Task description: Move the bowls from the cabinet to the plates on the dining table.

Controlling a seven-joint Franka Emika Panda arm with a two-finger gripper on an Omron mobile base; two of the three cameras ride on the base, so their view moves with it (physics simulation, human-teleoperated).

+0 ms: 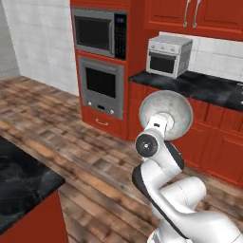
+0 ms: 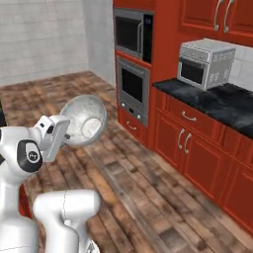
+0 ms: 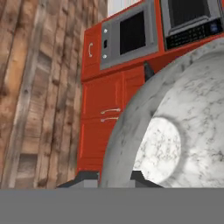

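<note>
Here the end effector (image 2: 63, 129) is clenched on the rim of the pale grey speckled bowl (image 2: 85, 120), which it carries tipped on its side in the air above the wooden floor (image 2: 143, 192). In the left base view the bowl (image 1: 166, 114) sits at centre right of the frame, just above the arm's wrist, its hollow toward the camera. In the right base view it lies at left centre, its hollow facing the camera. In the hand view the bowl (image 3: 175, 131) takes up the lower right, its pale inner bottom visible, with one dark fingertip (image 3: 148, 70) poking over the rim. In the left base view a corner of the black veined desk (image 1: 21, 182) lies at lower left, well apart from the bowl. The wall oven (image 1: 101, 85) and microwave (image 1: 99, 32) stand at upper centre, the toaster oven (image 1: 167, 55) on the black counter (image 1: 199, 88) at upper right, under red wall cabinet doors (image 1: 190, 14) with silver handles.
</note>
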